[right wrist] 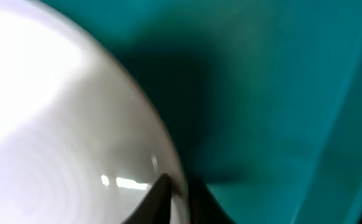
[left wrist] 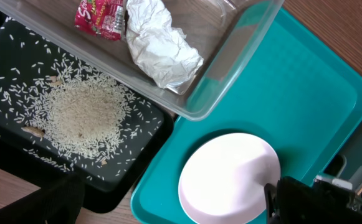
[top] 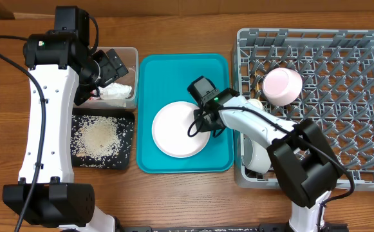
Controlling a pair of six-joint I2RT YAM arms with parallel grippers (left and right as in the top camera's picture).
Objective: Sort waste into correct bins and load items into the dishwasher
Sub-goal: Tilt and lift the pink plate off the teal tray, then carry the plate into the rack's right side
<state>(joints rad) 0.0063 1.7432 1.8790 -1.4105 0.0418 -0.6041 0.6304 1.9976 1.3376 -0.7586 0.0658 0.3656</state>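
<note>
The round plate (top: 177,131) (left wrist: 227,177) (right wrist: 56,112) lies on the teal tray (top: 154,71). My right gripper (top: 203,122) (right wrist: 181,193) is shut on the plate's right rim, with one finger (right wrist: 159,199) on top of it. My left gripper (top: 112,67) hangs open over the clear tub (top: 130,55) (left wrist: 230,68). In the tub lie a crumpled piece of silver foil (left wrist: 159,43) and a red snack wrapper (left wrist: 98,15). Loose rice (top: 100,136) (left wrist: 84,115) is piled in the black tray (top: 125,161). The grey dish rack (top: 367,174) stands at the right.
A pale pink bowl (top: 282,86) sits tilted in the rack's upper left part. Something white (top: 257,158) shows in the rack's lower left corner, partly under my right arm. The teal tray lies between the black tray and the rack.
</note>
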